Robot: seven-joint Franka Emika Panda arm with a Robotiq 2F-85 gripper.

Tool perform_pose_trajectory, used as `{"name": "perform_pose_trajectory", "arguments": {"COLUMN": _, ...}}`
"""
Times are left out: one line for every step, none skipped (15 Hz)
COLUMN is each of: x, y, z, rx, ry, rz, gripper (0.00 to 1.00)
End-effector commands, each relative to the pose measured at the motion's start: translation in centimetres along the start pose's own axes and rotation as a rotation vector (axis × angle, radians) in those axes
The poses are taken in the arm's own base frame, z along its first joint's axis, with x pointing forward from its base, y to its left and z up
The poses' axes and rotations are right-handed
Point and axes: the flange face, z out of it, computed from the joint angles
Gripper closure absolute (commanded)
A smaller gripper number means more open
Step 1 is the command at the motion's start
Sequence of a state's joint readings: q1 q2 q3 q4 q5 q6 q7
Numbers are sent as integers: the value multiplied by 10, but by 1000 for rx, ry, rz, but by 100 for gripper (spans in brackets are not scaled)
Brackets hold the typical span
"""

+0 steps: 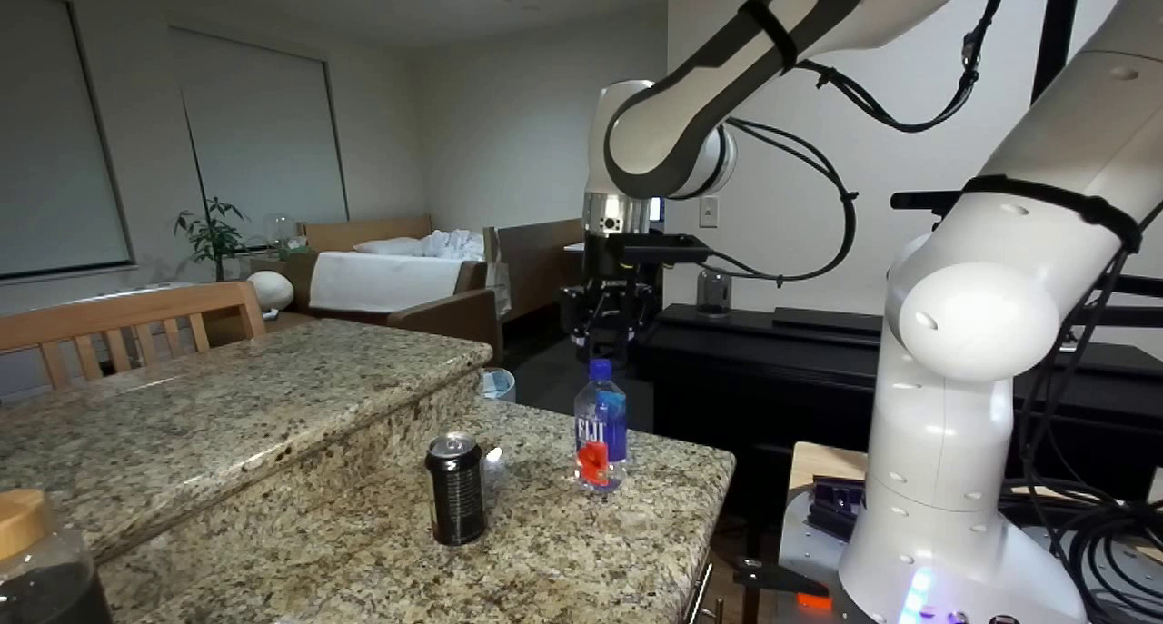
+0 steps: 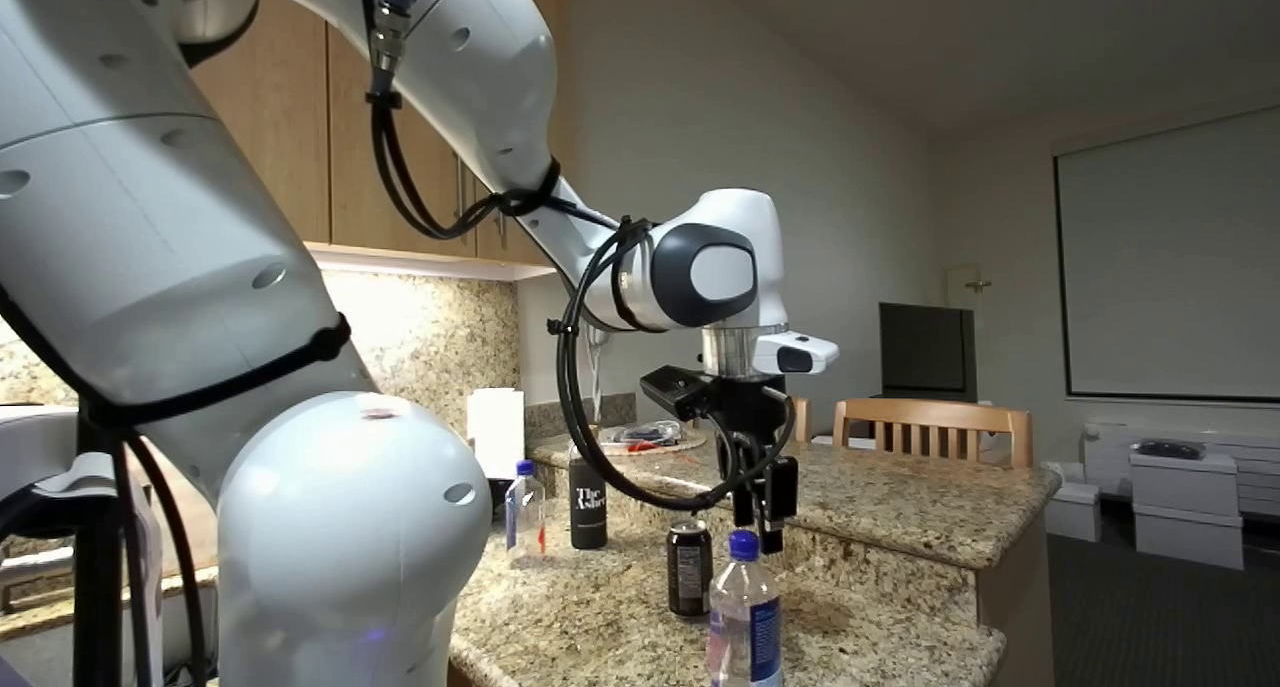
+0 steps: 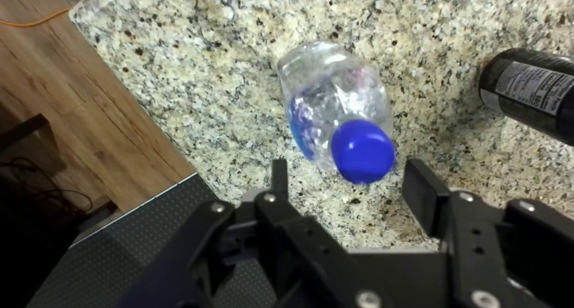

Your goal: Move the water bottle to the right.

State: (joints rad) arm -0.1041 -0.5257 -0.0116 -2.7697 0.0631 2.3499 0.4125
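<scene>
The water bottle is clear plastic with a blue cap, a blue label and a red mark. It stands upright on the granite counter near the edge, and shows in both exterior views, here with its lower end cut off. My gripper is open and empty, pointing down close above the cap. In an exterior view the fingertips appear just behind and beside the cap. In the wrist view the bottle leans toward the jaws, its cap between the spread fingertips, with gaps on both sides.
A dark can stands near the bottle, at the right edge of the wrist view. A raised granite ledge runs beside it. A similar bottle and a black bottle stand farther back. The counter ends at a corner.
</scene>
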Motion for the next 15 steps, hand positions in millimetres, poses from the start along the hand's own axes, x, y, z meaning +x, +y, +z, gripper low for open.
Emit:
{"name": "perform_pose_trajectory", "arguments": {"x": -6, "y": 5, "z": -3, "rx": 7, "ry": 18, "rz": 1, "gripper": 2}}
{"name": "perform_pose_trajectory", "arguments": {"x": -6, "y": 5, "z": -5, "rx": 7, "ry": 19, "rz": 0, "gripper": 1}}
{"name": "perform_pose_trajectory", "arguments": {"x": -6, "y": 5, "z": -6, "rx": 8, "ry": 21, "rz": -1, "gripper": 0}}
{"name": "perform_pose_trajectory", "arguments": {"x": -6, "y": 5, "z": -7, "rx": 9, "ry": 22, "rz": -2, "gripper": 0}}
{"name": "perform_pose_trajectory", "arguments": {"x": -7, "y": 5, "z": -8, "rx": 13, "ry": 19, "rz": -3, "gripper": 0}}
{"name": "perform_pose_trajectory", "arguments": {"x": -8, "y": 5, "z": -9, "rx": 19, "ry": 12, "rz": -5, "gripper": 0}}
{"name": "perform_pose_trajectory", "arguments": {"x": -9, "y": 5, "z": -10, "rx": 22, "ry": -3, "rz": -11, "gripper": 0}}
{"name": "perform_pose_trajectory", "arguments": {"x": -10, "y": 4, "z": -13, "rx": 21, "ry": -16, "rz": -18, "gripper": 0}}
{"name": "perform_pose_trajectory", "arguments": {"x": -12, "y": 4, "z": -16, "rx": 14, "ry": -28, "rz": -24, "gripper": 0}}
{"name": "perform_pose_trajectory", "arguments": {"x": -13, "y": 4, "z": -20, "rx": 7, "ry": -41, "rz": -31, "gripper": 0}}
{"name": "perform_pose_trajectory", "arguments": {"x": -14, "y": 3, "z": -27, "rx": -2, "ry": -53, "rz": -39, "gripper": 0}}
{"name": "perform_pose_trajectory", "arguments": {"x": -16, "y": 2, "z": -32, "rx": -7, "ry": -69, "rz": -47, "gripper": 0}}
{"name": "perform_pose_trajectory", "arguments": {"x": -18, "y": -1, "z": -39, "rx": -11, "ry": -90, "rz": -62, "gripper": 0}}
{"name": "perform_pose_trajectory", "arguments": {"x": -20, "y": -3, "z": -46, "rx": -20, "ry": -110, "rz": -76, "gripper": 0}}
{"name": "perform_pose_trajectory", "arguments": {"x": -21, "y": -7, "z": -51, "rx": -34, "ry": -124, "rz": -86, "gripper": 0}}
